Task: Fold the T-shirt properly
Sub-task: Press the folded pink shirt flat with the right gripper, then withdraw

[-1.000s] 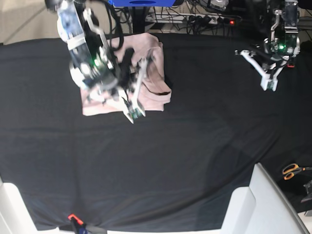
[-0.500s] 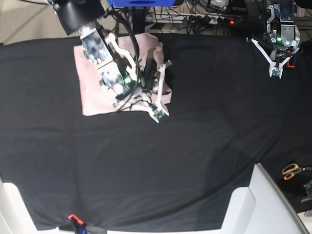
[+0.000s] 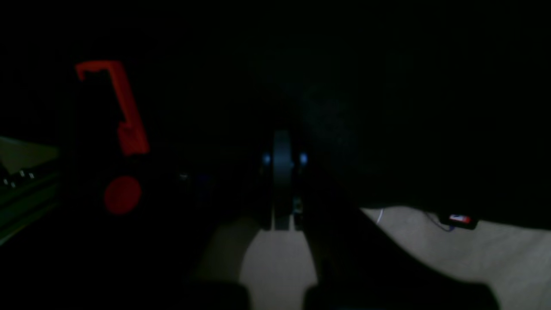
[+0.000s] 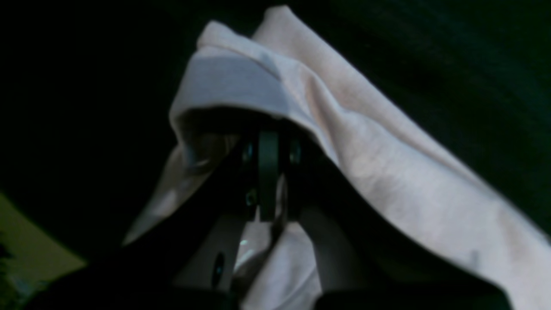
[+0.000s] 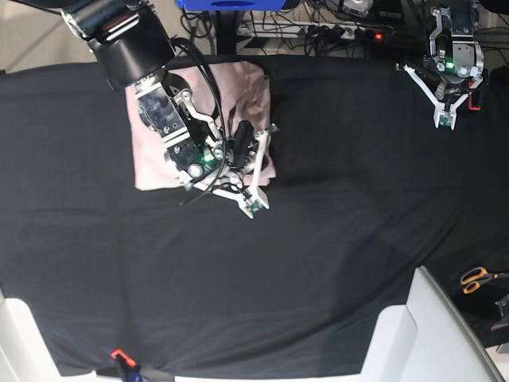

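The T-shirt (image 5: 155, 127), pale pink and folded into a compact rectangle, lies at the far left of the bench (image 5: 334, 239), on its black cloth. My right pincer (image 5: 253, 203) sits at the shirt's near right corner with its jaws drawn together; in the right wrist view a fold of pink fabric (image 4: 267, 86) arches over the fingertips, but I cannot tell whether cloth is pinched between them. My left pincer (image 5: 444, 121) hangs over the far right edge of the bench, jaws pressed together, holding nothing, well apart from the shirt. Orange-handled scissors (image 5: 477, 278) lie at the right edge.
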Available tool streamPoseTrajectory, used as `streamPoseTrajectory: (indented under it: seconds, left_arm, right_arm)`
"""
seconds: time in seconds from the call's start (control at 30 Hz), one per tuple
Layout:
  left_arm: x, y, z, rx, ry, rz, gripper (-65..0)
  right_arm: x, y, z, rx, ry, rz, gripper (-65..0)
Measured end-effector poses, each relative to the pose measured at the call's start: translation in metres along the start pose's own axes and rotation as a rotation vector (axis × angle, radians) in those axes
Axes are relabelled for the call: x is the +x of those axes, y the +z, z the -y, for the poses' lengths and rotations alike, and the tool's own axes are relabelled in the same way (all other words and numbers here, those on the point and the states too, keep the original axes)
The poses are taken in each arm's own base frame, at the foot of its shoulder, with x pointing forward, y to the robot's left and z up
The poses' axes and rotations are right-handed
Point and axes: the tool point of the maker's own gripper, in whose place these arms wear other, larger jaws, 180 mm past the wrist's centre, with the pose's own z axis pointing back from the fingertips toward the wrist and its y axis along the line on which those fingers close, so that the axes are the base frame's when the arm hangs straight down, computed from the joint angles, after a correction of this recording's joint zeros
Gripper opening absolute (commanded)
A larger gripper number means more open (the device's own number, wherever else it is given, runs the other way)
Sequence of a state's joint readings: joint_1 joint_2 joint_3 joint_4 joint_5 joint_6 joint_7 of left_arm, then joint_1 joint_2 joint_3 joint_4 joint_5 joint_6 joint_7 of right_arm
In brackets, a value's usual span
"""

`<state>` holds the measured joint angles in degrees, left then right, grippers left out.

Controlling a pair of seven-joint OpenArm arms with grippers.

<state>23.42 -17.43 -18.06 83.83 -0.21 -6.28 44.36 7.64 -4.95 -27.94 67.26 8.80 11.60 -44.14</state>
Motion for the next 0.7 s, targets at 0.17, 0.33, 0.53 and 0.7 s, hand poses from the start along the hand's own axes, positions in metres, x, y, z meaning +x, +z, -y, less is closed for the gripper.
streamPoseTrajectory:
  seconds: [0.17,0.33,0.53,0.7]
  left_arm:
    - [0.009,0.002,0.002,-0.003,0.003,0.024,-65.0]
    - [0.029,0.011,0.026,-0.046,-0.057,0.08,-65.0]
    - [0.051,0.028,0.072,-0.249,0.008,0.154,-55.6]
    - [0.07,0.048,0.099,-0.487,0.043,0.234,-24.8]
  right_arm:
    - [0.002,0.005,-0.005,0.032,-0.02,-0.028,-62.7]
    - [0.019,0.044,-0.008,0.022,0.018,0.036,-62.6]
    - [0.043,0.109,0.026,-0.069,-0.041,0.171,-62.6]
    - [-0.018,0.139,0.122,-0.282,-0.264,0.15,-62.6]
